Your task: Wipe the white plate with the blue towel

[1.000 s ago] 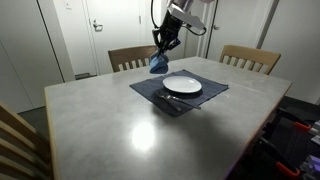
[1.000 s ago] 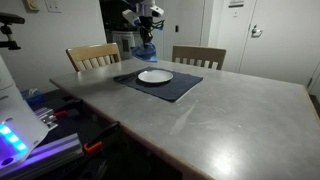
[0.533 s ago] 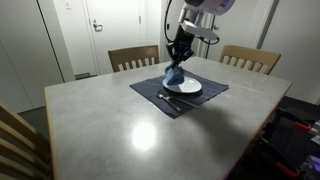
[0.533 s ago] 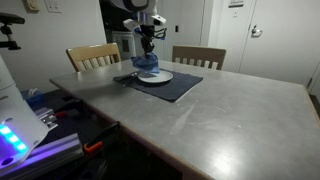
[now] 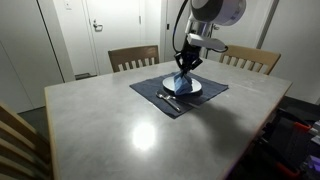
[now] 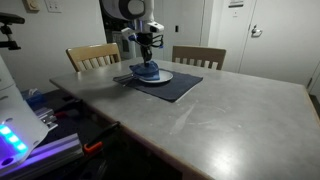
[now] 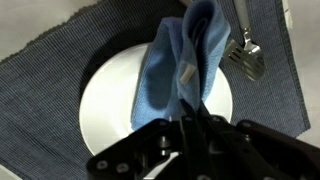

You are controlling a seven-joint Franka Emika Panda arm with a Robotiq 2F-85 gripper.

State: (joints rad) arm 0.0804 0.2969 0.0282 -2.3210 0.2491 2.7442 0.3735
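Pinching the blue towel point(image 7: 175, 55) in narrow jaws, the gripper point(image 7: 196, 105) is hovering over the white plate point(image 7: 110, 105); the towel is draping onto the plate, which is sitting on a dark placemat point(image 7: 45, 70).

Bunched blue towel point(image 7: 176, 62) drapes across the round white plate point(image 7: 110, 112) lying flat
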